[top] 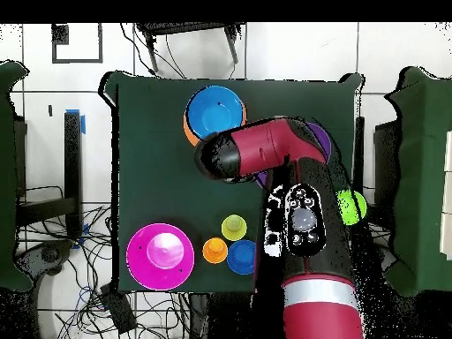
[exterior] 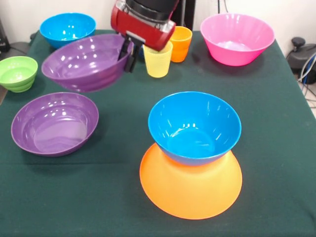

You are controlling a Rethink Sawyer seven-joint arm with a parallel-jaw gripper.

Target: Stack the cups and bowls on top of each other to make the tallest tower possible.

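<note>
Above the table's far left, the gripper (exterior: 129, 52) hangs with a purple bowl (exterior: 86, 61) in its grasp, and that bowl is clear off the green cloth (exterior: 276, 123), tilted, its opening facing us in the front view. The black fingers (exterior: 132, 59) are clamped on the bowl's right-hand rim, one inside the wall and one outside.

Down on the cloth below and to the left sits the second purple bowl (exterior: 54, 123), upright. Front and centre is the tower (exterior: 192, 158): the wide yellow-orange bowl (exterior: 190, 190) upside down, with a bright blue bowl (exterior: 194, 127) upright on top of it.

Along the far edge, the other bright blue bowl (exterior: 67, 28) stands at the left and the large pink bowl (exterior: 237, 38) at the right. Between them, the yellow cup (exterior: 158, 61) and the orange cup (exterior: 180, 43) stand just beside each other, right behind the gripper. The green bowl (exterior: 18, 73) sits at the left edge.

From overhead, the red arm (top: 265, 150) covers most of the held bowl; only a purple sliver shows.
</note>
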